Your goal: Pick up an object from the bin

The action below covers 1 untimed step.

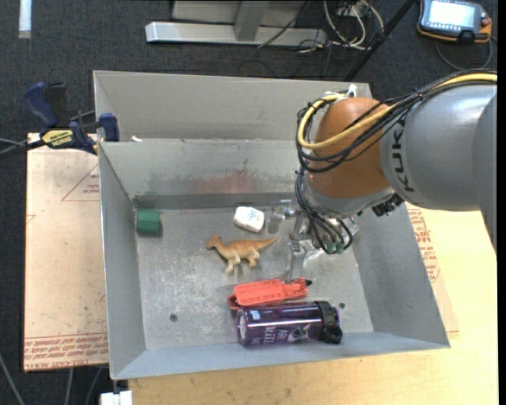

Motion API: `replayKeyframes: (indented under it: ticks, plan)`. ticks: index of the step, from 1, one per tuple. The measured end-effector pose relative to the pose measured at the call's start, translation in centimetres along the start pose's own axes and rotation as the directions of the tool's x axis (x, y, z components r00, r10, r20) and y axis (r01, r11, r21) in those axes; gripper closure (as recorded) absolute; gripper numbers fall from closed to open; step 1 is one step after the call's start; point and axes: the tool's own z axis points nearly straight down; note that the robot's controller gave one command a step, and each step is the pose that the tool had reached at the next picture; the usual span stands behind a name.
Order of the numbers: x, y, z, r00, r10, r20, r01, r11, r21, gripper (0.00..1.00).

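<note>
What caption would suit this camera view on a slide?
Claw hangs inside the grey bin beside a tan toy dinosaur, near a red-orange object and purple bottle.

Dinosaur (241, 251) left of tool (296, 251), perhaps against it

A green block (148, 222) sits near the back left corner of the bin (118, 261), well apart from the rest; a small white thing (249, 218) lies near the back wall; a purple bottle (286, 323) with a black cap lies on its side along the front wall; outside, an orange-rimmed handset (452, 17) and cables (352, 28) lie on the dark floor (47, 47).
</note>
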Motion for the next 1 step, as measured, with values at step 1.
replayKeyframes:
  ticks: [1]
  plan:
    - [-0.19,-0.01,-0.44,1.0,0.001,0.008,-0.001,1.0,0.0,0.0]
